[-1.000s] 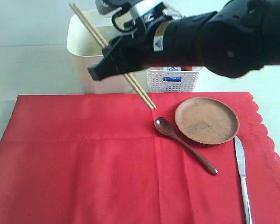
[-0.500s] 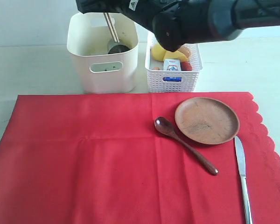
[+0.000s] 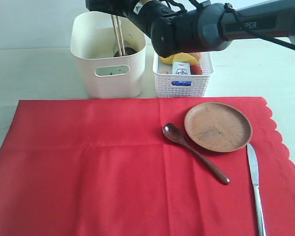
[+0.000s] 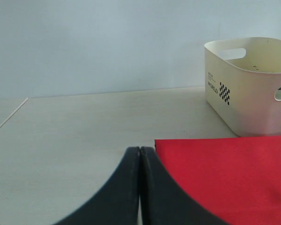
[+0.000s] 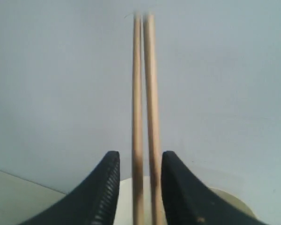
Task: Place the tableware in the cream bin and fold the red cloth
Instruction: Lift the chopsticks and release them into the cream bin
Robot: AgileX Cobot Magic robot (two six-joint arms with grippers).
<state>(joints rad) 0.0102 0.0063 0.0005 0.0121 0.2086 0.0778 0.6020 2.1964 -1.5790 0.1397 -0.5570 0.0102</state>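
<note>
At the tabletop's (image 3: 34, 73) far edge, above the bin (image 3: 88, 69), your right gripper's (image 5: 140, 157) jaws barely clear the chopsticks (image 5: 151, 93): widen them fully before lifting away. Your left gripper (image 4: 139, 152) sits closed.

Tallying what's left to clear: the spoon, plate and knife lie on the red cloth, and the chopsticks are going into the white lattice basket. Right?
Not quite. The chopsticks dip into the cream bin, not the lattice basket, as the exterior view shows. The spoon, plate and knife do lie on the red cloth.
</note>
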